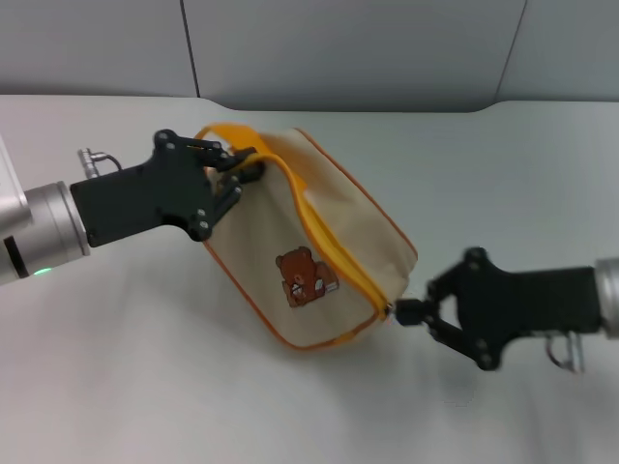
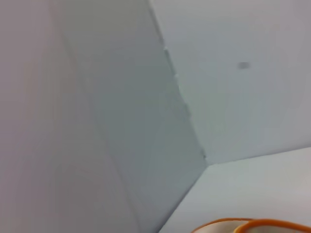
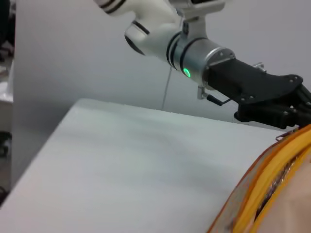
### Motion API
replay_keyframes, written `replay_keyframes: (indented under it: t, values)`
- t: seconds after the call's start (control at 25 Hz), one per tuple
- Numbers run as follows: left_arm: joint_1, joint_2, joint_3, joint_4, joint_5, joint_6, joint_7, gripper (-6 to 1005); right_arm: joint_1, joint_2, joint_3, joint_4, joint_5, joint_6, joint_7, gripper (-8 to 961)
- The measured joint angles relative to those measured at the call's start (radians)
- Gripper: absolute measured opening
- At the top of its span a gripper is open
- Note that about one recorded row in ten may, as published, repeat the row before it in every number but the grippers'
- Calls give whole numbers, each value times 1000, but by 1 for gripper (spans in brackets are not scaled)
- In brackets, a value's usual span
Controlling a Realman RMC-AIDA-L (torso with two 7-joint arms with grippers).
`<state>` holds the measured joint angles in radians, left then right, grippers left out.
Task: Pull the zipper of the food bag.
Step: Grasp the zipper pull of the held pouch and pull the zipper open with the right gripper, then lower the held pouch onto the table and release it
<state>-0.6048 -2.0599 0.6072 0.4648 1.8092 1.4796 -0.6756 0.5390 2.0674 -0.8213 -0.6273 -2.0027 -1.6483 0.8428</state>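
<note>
The food bag [image 1: 309, 261] is a beige pouch with a brown bear patch [image 1: 305, 277], lying tilted on the white table. Its yellow-orange zipper [image 1: 329, 237] runs along the top edge down to the right end. My left gripper [image 1: 235, 181] is shut on the bag's far left end, on the yellow-orange strap handle [image 1: 229, 131]. My right gripper [image 1: 406, 312] is pinched shut on the tiny silver pull tab [image 1: 392, 311] at the bag's right end. In the right wrist view the zipper [image 3: 272, 187] shows close up, with the left gripper [image 3: 279, 104] behind it.
The white table [image 1: 145, 387] ends at a grey wall [image 1: 338, 48] behind the bag. The left wrist view shows only the wall, the table and an orange edge of the bag [image 2: 252, 224].
</note>
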Motion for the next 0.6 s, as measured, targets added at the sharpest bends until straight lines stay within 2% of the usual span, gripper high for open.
replay_keyframes:
  t: [0.12, 0.2, 0.44, 0.48, 0.52, 0.56, 0.6]
  values:
    - [6, 0, -3, 0, 0, -2, -9, 83, -23, -1, 17, -6, 13, -12, 9, 6]
    - [14, 1, 0, -1, -1, -1, -29, 83, -41, 3, 82, -1, 41, -14, 35, 7]
    - [47, -2, -4, -8, -1, -6, -81, 83, -35, -1, 148, 50, 50, -11, 93, 13]
    - [58, -5, -5, -11, -1, -14, -99, 83, -31, -2, 213, 90, 52, -7, 105, 14]
    - [66, -8, -5, -15, -1, -20, -114, 83, -31, -2, 213, 90, 52, -7, 105, 15]
    - [73, -9, -6, -24, -1, -28, -125, 83, -29, -2, 257, 114, 53, -10, 106, 16]
    - [92, -10, -12, -56, -7, -46, -145, 82, -22, -5, 330, 170, 61, -25, 108, 17]
